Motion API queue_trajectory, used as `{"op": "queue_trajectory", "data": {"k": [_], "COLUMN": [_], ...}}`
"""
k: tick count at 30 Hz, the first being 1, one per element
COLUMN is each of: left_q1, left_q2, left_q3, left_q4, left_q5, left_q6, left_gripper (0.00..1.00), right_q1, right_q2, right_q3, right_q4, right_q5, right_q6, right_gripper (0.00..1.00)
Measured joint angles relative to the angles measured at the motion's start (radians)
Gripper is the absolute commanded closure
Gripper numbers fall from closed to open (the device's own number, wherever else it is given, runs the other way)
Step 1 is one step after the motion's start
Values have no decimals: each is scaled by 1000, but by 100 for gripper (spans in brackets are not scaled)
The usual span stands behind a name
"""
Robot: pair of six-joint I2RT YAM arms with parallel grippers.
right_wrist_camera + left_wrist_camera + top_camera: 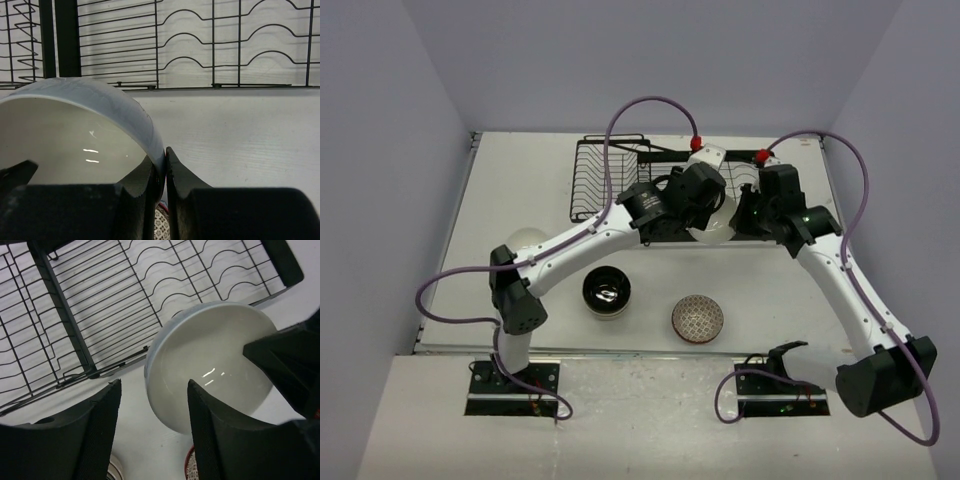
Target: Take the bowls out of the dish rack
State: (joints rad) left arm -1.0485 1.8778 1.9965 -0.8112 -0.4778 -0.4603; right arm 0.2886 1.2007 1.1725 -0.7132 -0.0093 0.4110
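Pale lavender walls box in a white counter (520,180), with the black wire dish rack (605,170) at top centre of the overhead shot. Right pincer (165,172) is clenched on the thin rim of a glossy white ceramic bowl (75,130), held tilted just in front of the rack's wavy tines. Left pincer (154,386) is spread, straddling the rim's other side, its outer finger clear of it. Looks like a handover to me: it only has to close across the wall. A black-lined bowl (607,292) and a net-patterned bowl (698,318) sit on the counter lower down.
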Motion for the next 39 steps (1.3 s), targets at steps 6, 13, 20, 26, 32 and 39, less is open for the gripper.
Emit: {"op": "queue_trajectory", "data": {"k": [6, 13, 20, 26, 32, 39], "left_q1": [1, -3, -2, -8, -5, 0], "left_q2": [89, 105, 119, 112, 54, 26], "left_q3": [58, 83, 94, 76, -34, -64], "left_q4": [-95, -111, -107, -89, -61, -59], "left_q5": [-76, -94, -108, -136, -190, -230], "left_q6": [0, 0, -5, -11, -3, 8], "left_gripper": [69, 94, 100, 100, 100, 100], "right_q1": [33, 51, 51, 51, 55, 53], "right_q2": [-14, -28, -32, -47, -61, -64], "right_q3": [-1, -1, -3, -20, -21, -23], "right_q4": [-40, -42, -42, -26, 2, 26], "right_q5": [55, 79, 83, 85, 63, 65], "right_q6": [6, 24, 38, 42, 44, 51], "right_gripper": [100, 100, 100, 85, 56, 44]}}
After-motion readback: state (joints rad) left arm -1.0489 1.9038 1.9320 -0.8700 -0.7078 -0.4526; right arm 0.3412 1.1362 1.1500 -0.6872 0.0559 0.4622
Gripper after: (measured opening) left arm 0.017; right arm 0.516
